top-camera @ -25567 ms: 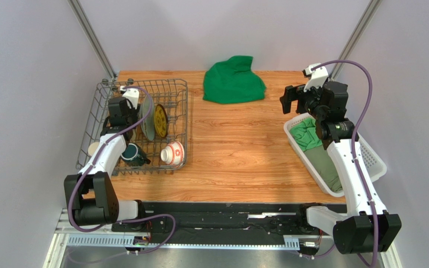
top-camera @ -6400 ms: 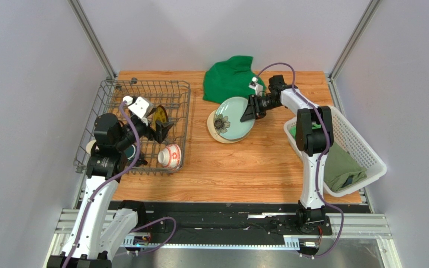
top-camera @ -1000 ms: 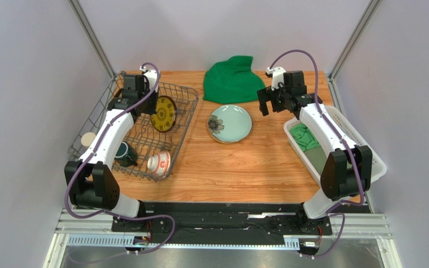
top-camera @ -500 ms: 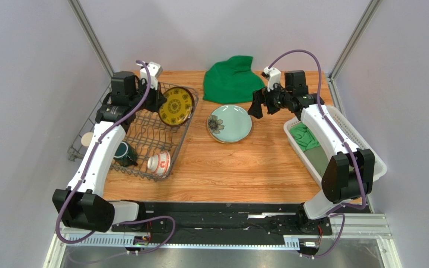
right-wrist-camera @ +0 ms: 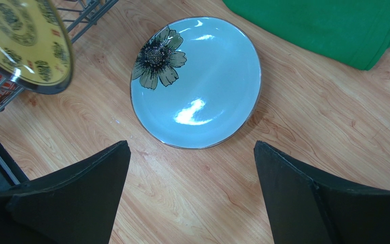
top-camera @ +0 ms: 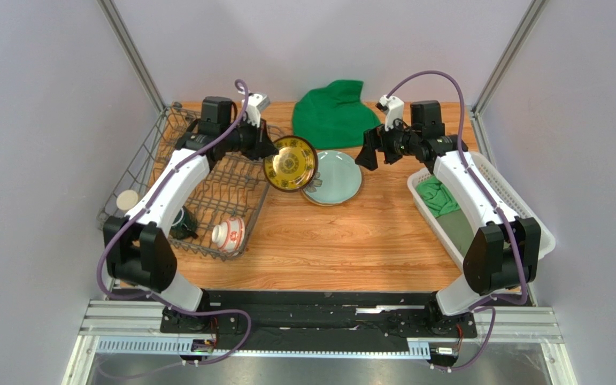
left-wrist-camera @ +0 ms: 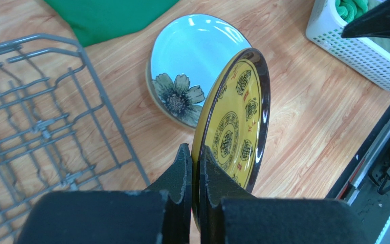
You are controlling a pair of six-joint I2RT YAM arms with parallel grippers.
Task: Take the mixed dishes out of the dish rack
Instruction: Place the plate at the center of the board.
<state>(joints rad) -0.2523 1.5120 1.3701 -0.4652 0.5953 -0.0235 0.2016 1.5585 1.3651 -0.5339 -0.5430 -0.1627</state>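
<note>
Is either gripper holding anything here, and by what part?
Left gripper pinches the small yellow-and-dark patterned plate by its rim; right gripper is open, empty.

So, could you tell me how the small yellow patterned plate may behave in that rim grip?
The yellow patterned plate looks rigid and glazed, so probably slippery. The left gripper pinches only its rim, so it may pivot. It looks ceramic and would likely chip if dropped.

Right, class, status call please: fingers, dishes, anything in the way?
Left fingers shut on yellow patterned plate, on edge, clear of dish rack. Right fingers open above pale green plate on table. Bowl, mug, cup in rack. Nothing seen blocking.
</note>
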